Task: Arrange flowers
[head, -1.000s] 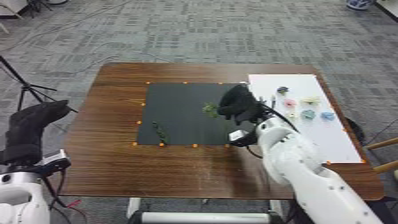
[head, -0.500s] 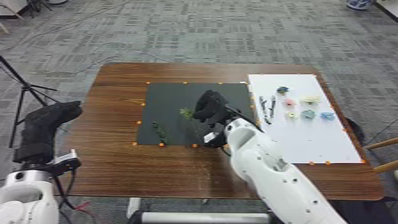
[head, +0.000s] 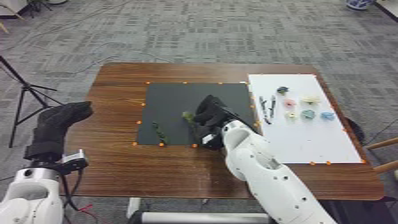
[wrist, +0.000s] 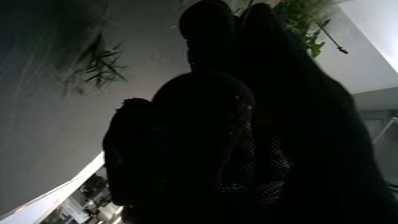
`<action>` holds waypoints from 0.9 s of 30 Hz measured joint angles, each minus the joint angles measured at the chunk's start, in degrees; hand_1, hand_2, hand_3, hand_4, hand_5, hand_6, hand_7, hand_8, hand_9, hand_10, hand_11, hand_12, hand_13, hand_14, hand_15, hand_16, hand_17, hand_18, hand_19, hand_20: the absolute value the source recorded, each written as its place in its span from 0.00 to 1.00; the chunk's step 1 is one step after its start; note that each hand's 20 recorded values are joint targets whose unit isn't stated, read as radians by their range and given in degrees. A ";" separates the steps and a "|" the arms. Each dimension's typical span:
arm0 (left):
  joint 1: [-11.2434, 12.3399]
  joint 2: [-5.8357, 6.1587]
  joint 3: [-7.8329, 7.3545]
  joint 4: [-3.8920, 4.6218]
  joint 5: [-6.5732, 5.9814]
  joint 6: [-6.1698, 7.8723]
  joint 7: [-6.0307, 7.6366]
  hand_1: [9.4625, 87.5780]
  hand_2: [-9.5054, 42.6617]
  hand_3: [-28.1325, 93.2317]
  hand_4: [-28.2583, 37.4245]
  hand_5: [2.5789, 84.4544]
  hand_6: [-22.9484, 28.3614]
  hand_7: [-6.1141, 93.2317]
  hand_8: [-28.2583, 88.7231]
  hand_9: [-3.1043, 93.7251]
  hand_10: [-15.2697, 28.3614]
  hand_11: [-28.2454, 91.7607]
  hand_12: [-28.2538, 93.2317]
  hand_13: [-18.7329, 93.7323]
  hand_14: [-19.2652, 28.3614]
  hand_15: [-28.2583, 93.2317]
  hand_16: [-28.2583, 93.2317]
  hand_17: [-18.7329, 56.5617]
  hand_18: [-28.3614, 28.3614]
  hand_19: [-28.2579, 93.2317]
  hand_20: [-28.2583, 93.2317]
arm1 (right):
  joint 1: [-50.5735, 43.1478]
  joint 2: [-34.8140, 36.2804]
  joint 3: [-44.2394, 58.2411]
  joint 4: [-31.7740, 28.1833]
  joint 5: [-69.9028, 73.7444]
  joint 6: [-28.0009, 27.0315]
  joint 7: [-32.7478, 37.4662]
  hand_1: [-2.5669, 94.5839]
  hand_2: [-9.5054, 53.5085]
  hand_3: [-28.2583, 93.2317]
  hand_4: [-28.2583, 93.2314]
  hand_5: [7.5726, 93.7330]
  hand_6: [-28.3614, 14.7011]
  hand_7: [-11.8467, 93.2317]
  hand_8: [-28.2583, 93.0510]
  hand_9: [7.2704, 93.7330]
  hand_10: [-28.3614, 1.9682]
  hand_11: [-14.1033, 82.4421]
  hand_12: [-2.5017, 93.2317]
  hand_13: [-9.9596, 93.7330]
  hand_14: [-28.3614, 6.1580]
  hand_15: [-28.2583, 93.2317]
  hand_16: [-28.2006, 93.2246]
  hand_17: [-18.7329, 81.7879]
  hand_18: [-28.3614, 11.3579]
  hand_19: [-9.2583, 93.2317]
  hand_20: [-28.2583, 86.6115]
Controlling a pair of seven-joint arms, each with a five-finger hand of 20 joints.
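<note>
In the head view my right hand (head: 211, 115) is over the dark mat (head: 178, 95), its fingers and thumb pinching a green sprig (head: 188, 116). In the right wrist view my right hand (wrist: 213, 110) has the leafy sprig (wrist: 302, 15) at its fingertips, with a bit of stem sticking out. Another green sprig (head: 159, 132) lies on the mat's left part, and its thin leaves (wrist: 99, 65) appear in the right wrist view. My left hand (head: 60, 120) is beyond the table's left edge, fingers fairly straight, holding nothing.
On the white board (head: 311, 145) at the right lie pink (head: 289, 103), cream (head: 310, 100), blue (head: 328, 116) and other small flowers, beside two dark slender stems (head: 273, 104). Orange markers edge mat and board. A tripod (head: 27, 87) stands left of the table.
My right hand has moved left from beside the white board to the middle of the mat, carrying the sprig. My left hand has shifted slightly to the right.
</note>
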 measured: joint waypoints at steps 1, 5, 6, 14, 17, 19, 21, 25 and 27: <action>-0.02 0.00 0.00 0.00 0.04 -0.15 -0.04 0.20 0.22 0.81 0.02 0.65 0.47 0.26 0.17 0.59 0.68 0.41 0.34 0.55 0.77 0.44 0.25 0.30 0.76 0.39 0.41 | 0.00 0.00 0.08 -0.08 0.16 -0.03 0.02 0.48 0.00 0.64 0.19 0.67 0.57 0.25 0.18 0.92 0.47 0.34 0.22 1.00 0.72 0.64 0.50 0.88 0.53 0.99 0.57; -0.02 -0.02 0.00 0.00 0.23 -0.81 -0.28 0.20 0.20 0.81 0.03 0.65 0.48 0.26 0.17 0.59 0.68 0.41 0.34 0.55 0.77 0.45 0.25 0.30 0.76 0.40 0.41 | 0.00 0.09 0.55 -0.86 1.33 -0.25 0.10 0.42 0.00 0.61 0.21 0.63 0.54 0.22 0.19 0.91 0.44 0.33 0.22 1.00 0.71 0.63 0.50 0.88 0.53 0.99 0.57; -0.02 -0.08 0.00 0.00 0.28 -0.95 -0.31 0.20 0.20 0.81 0.03 0.65 0.48 0.26 0.17 0.59 0.68 0.41 0.34 0.55 0.77 0.45 0.25 0.29 0.77 0.40 0.41 | -0.01 0.11 0.72 -1.14 1.69 -0.38 0.10 0.42 0.00 0.60 0.21 0.62 0.54 0.21 0.19 0.90 0.43 0.33 0.21 1.00 0.70 0.63 0.51 0.88 0.53 0.99 0.57; 0.09 -0.23 -0.11 0.00 0.59 -1.69 -0.50 0.21 0.19 0.80 0.04 0.64 0.47 0.26 0.17 0.59 0.68 0.41 0.34 0.55 0.77 0.45 0.25 0.29 0.77 0.40 0.41 | -0.14 0.61 2.03 -3.28 3.99 -1.09 -0.23 0.30 0.00 0.64 0.21 0.61 0.52 0.19 0.19 0.88 0.38 0.32 0.21 1.00 0.67 0.62 0.51 0.87 0.51 0.99 0.57; 0.12 -0.32 -0.13 -0.02 0.60 -1.91 -0.50 0.21 0.19 0.80 0.05 0.64 0.47 0.26 0.17 0.59 0.68 0.41 0.34 0.55 0.77 0.45 0.25 0.29 0.77 0.40 0.41 | -0.79 1.39 3.24 -5.30 5.64 0.01 -1.09 0.33 0.00 0.67 0.19 0.61 0.53 0.20 0.19 0.84 0.37 0.31 0.22 0.99 0.66 0.60 0.52 0.85 0.47 0.99 0.57; 0.21 -0.39 -0.24 -0.05 0.65 -2.07 -0.50 0.21 0.19 0.80 0.05 0.64 0.48 0.26 0.17 0.59 0.68 0.41 0.34 0.54 0.77 0.45 0.25 0.29 0.77 0.40 0.41 | -1.30 2.57 3.69 -6.95 5.37 2.70 -1.57 0.36 0.00 0.69 0.18 0.62 0.54 0.23 0.20 0.81 0.38 0.31 0.23 0.97 0.64 0.61 0.53 0.83 0.46 0.99 0.57; 0.44 -0.48 -0.48 -0.10 0.68 -2.10 -0.50 0.21 0.19 0.80 0.05 0.64 0.47 0.26 0.17 0.59 0.68 0.41 0.34 0.54 0.77 0.45 0.25 0.29 0.77 0.40 0.41 | -1.47 4.12 4.02 -7.60 2.72 6.18 -1.66 0.38 0.00 0.70 0.17 0.62 0.53 0.24 0.21 0.80 0.38 0.32 0.24 0.97 0.64 0.62 0.53 0.83 0.46 0.99 0.57; 1.35 -0.71 -1.28 -0.42 0.69 -2.08 -0.49 0.21 0.19 0.80 0.05 0.64 0.48 0.26 0.17 0.59 0.68 0.42 0.35 0.54 0.77 0.46 0.25 0.29 0.77 0.40 0.41 | -0.91 7.23 6.36 -5.10 -9.90 7.84 -0.25 0.39 0.00 0.70 0.16 0.60 0.53 0.26 0.21 0.79 0.39 0.35 0.27 0.96 0.65 0.63 0.53 0.83 0.46 0.99 0.57; 1.87 -0.80 -1.55 -0.61 0.69 -2.05 -0.49 0.21 0.19 0.80 0.05 0.64 0.48 0.27 0.17 0.59 0.68 0.42 0.35 0.54 0.77 0.45 0.25 0.29 0.77 0.40 0.41 | -0.18 8.52 8.48 -2.45 -14.16 5.48 1.30 0.39 0.00 0.71 0.16 0.60 0.53 0.26 0.21 0.79 0.39 0.35 0.27 0.96 0.65 0.63 0.53 0.83 0.46 1.00 0.57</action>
